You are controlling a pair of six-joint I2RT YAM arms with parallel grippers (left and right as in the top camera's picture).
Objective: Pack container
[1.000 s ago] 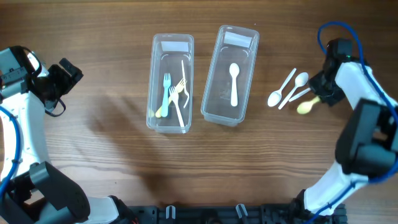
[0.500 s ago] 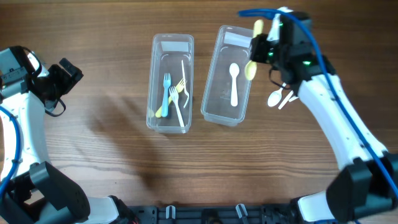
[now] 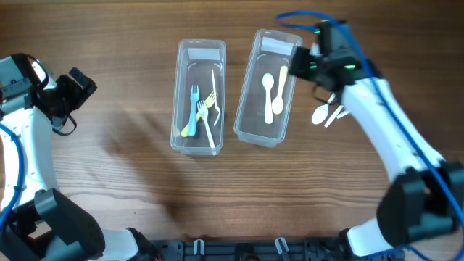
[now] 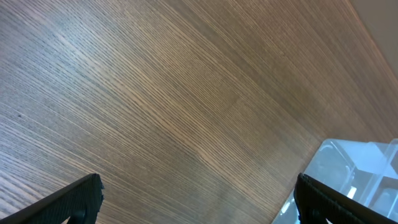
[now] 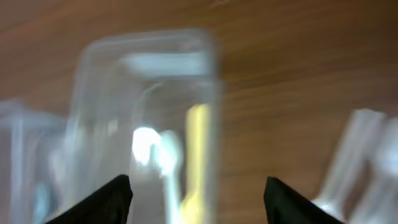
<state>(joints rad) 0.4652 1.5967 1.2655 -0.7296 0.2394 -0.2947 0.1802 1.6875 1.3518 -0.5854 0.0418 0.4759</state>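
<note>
Two clear containers stand at the table's far middle. The left container (image 3: 183, 87) holds several forks (image 3: 199, 109). In the right container (image 3: 247, 116) a white spoon (image 3: 267, 83) and a yellow spoon (image 3: 278, 98) lie side by side. My right gripper (image 3: 305, 64) hovers at that container's far right corner, open and empty. The blurred right wrist view shows the yellow spoon (image 5: 198, 149) lying below my open right gripper (image 5: 199, 202). My left gripper (image 3: 81, 85) is far left, open over bare wood (image 4: 199, 205).
Three white spoons (image 3: 328, 112) lie on the table right of the right container, under my right arm. A corner of the left container (image 4: 364, 168) shows at the right edge of the left wrist view.
My right arm carried the yellow spoon from the right side of the table to the right container, then opened; the spoon now lies inside. The left arm has not moved.
</note>
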